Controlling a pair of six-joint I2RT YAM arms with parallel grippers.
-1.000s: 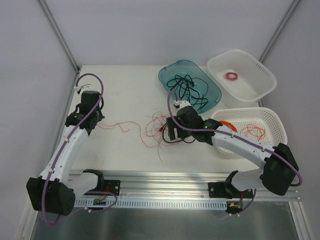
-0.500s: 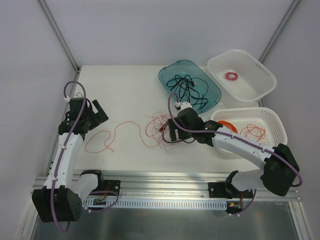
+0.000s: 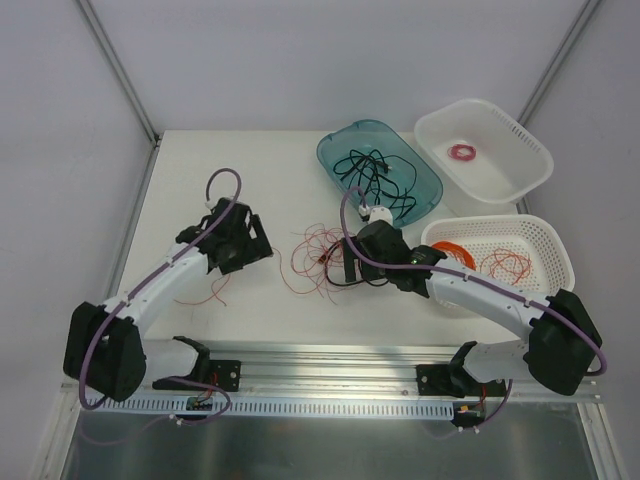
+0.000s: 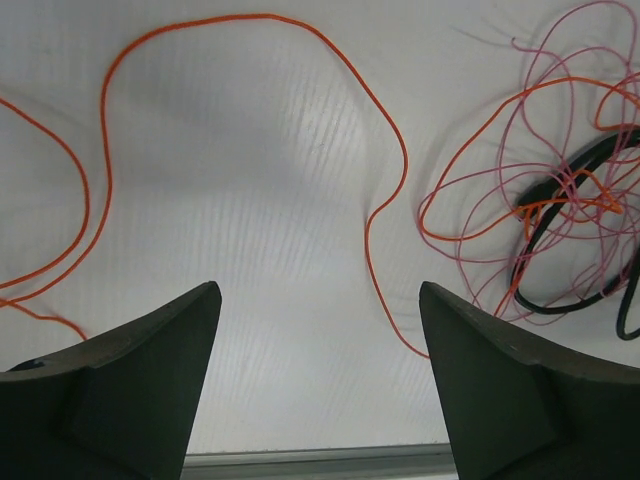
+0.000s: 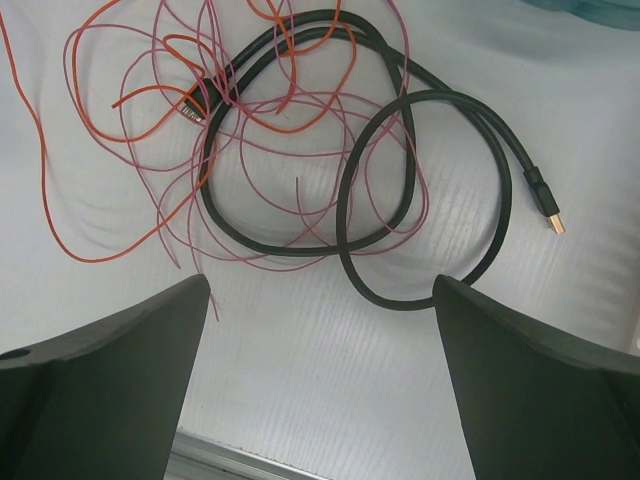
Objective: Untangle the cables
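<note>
Trouble is most likely at the knot. Nearest the bases, one red wire [image 4: 103,140] lies loose on the surface [image 3: 250,170], and its far end curls well left of the tangle [image 3: 315,255]. The left fingers [image 3: 245,245] hover over that stretch, spread wide and empty. A careless sweep toward the tangle could push the freed wire back among the other strands.

The right fingers [image 3: 350,265] hang above the tangle, also wide apart with nothing held. Below them the black cord [image 5: 342,215] threads through several thin red loops. Closing there would probably catch cord and wires together, so a pull would drag the whole clump or tighten it. With both arms near the middle, they could also bump each other.

Farther back, the tray [image 3: 325,150] holds more black cabling.

Half a second earlier the left arm stood out near the left edge with the wire trailing toward it. It has since swung in beside the tangle. The right arm has barely moved.
</note>
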